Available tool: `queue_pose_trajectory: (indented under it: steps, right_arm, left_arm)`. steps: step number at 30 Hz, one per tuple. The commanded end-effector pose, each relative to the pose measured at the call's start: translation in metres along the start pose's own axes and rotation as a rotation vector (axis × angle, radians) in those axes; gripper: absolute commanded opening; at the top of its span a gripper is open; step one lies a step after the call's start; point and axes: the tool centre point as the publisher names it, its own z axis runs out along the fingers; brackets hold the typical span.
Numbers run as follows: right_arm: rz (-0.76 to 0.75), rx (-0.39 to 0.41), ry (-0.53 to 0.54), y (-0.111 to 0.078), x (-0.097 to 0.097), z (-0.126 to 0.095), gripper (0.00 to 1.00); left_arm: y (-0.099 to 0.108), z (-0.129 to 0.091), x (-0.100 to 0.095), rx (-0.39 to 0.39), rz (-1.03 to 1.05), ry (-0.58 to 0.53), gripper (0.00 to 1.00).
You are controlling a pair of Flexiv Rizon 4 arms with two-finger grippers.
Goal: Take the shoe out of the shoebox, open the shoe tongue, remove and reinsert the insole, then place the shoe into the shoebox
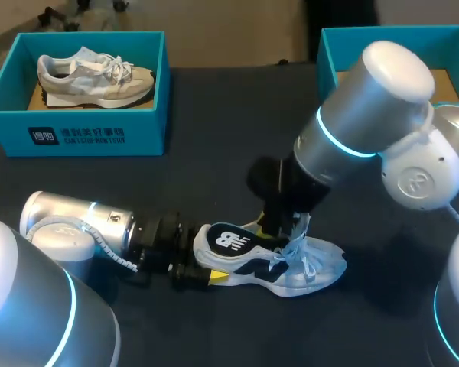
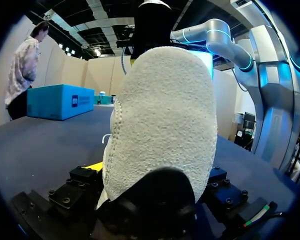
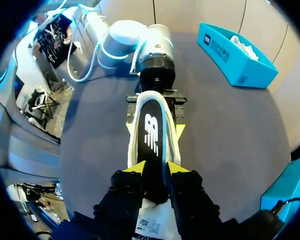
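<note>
my left arm (image 1: 84, 222) lies low and level, its left gripper (image 3: 155, 128) clamped from both sides on the shoe (image 1: 291, 267) heel. my right arm (image 1: 352, 138) angles steeply down, and the right gripper (image 3: 156, 168) seems part open over the insole (image 3: 151, 135).

left wrist view: shoe (image 2: 162, 125) heel covers most of left tool (image 3: 155, 130); right wrist view: insole (image 3: 151, 135) front hidden beneath right tool (image 3: 155, 169)

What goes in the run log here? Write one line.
shoe: on table | left gripper: shut on shoe heel | right gripper: part open over insole at shoe opening | step: insole
</note>
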Motion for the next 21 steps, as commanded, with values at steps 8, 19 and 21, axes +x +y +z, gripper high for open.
queue_pose_trajectory:
  steps: [8,19,21]
  right_arm:
    - [-0.016,0.023,0.083,0.014,-0.014,0.021,0.25]
    - [-0.005,0.032,0.122,0.018,-0.015,0.025,0.02]
    - [-0.007,0.029,0.126,0.019,-0.014,0.027,0.0]
  left_arm:
    - [0.005,-0.001,0.0,-0.002,-0.001,-0.002,0.0]
    - [0.005,-0.001,0.0,-0.002,-0.001,-0.002,0.0]
    - [0.005,-0.001,0.0,-0.002,-0.001,-0.002,0.0]
